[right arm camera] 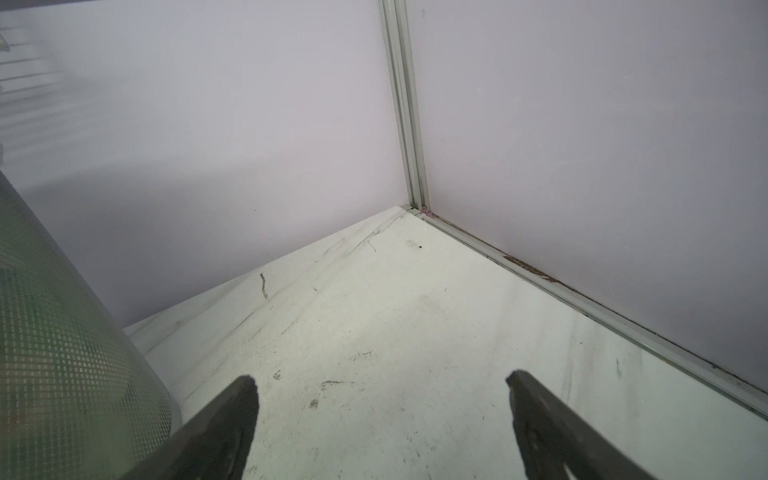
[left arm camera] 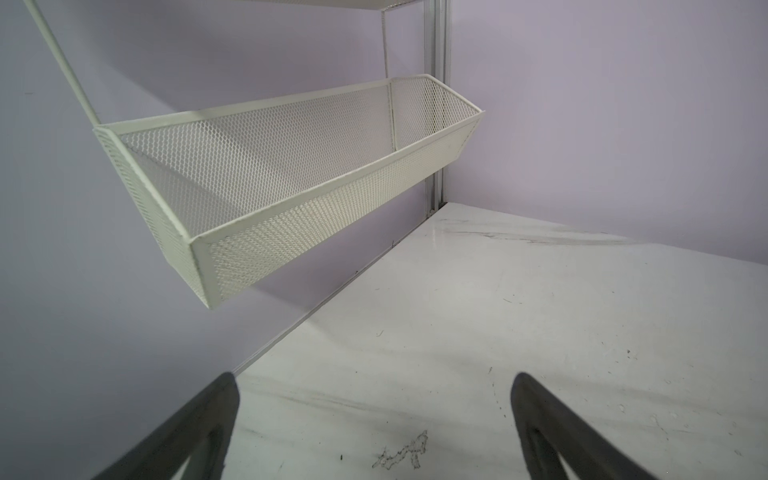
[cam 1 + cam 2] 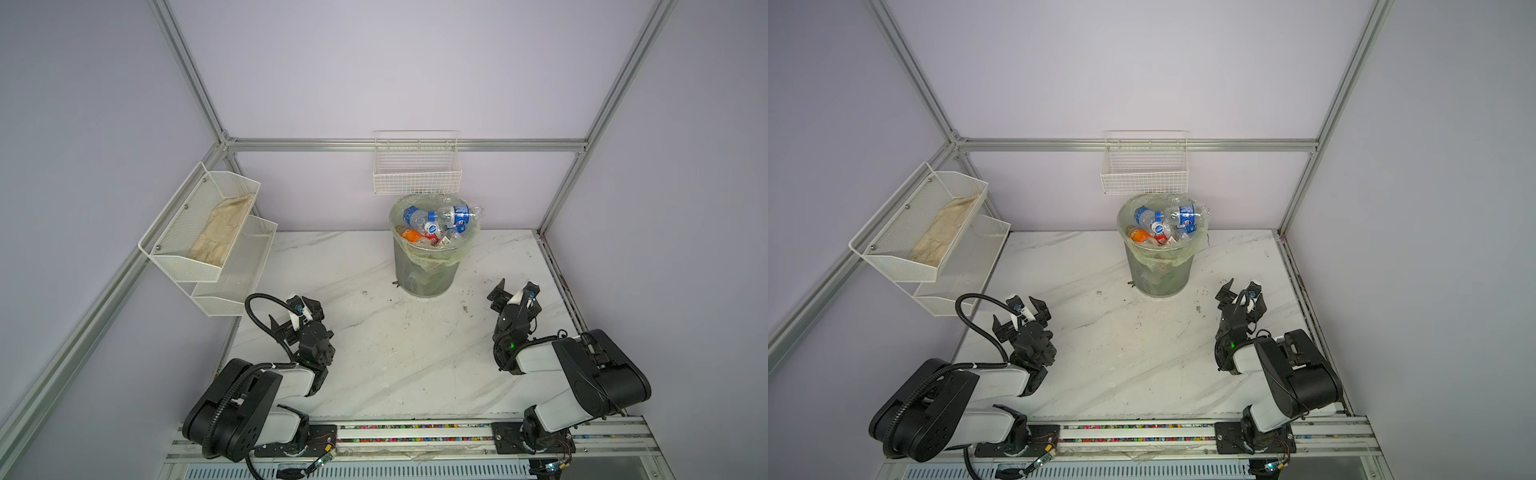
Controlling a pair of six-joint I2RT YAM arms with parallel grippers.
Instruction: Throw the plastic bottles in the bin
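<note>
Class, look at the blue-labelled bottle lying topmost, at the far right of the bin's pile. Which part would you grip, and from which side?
Grip the blue-labelled bottle across its labelled middle, coming straight down from above. It lies on its side atop the pile, and the rim of the bin rings it, so a sideways approach is probably blocked.

Light is soft and even, coming from above, with faint shadows on the pale bench (image 3: 415,365). Both top views are sharp throughout. Close to its lens, the right pincer (image 1: 382,378) and bin (image 1: 62,332) look blurred.
</note>
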